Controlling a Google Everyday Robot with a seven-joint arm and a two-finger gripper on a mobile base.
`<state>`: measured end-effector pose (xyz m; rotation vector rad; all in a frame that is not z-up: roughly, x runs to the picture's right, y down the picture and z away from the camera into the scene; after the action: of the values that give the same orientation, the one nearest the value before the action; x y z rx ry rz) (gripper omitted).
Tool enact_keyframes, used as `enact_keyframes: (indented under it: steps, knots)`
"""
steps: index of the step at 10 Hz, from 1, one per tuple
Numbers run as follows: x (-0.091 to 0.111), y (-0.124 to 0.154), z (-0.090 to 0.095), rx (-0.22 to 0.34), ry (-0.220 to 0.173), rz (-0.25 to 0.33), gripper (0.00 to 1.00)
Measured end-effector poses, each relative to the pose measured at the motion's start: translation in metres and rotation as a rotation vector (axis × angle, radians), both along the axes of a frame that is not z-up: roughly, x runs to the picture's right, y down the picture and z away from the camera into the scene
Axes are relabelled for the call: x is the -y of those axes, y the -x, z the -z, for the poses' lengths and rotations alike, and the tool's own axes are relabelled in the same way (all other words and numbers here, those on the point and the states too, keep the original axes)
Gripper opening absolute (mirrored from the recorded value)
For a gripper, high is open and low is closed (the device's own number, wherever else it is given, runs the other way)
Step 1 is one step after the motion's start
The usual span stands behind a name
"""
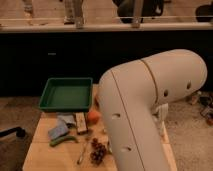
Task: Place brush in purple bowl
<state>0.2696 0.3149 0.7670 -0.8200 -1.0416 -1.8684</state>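
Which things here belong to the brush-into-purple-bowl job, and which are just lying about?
Job: the gripper, out of view beyond the white robot arm; purple bowl, not visible; brush, not identifiable.
Lying about: green tray, orange round item, blue-grey cloth, green vegetable, dark grape bunch, wooden table.
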Motion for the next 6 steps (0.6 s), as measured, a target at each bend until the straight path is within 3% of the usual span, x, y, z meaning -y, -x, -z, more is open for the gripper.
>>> enact_keyframes:
  steps: [3, 6]
  knots:
    - [0.0005, -0.0028, -0.0042, 0.015, -0.011, -0.042, 0.80]
    - [0.0004, 0.0014, -0.0075, 0.021, -0.048, -0.052, 0.80]
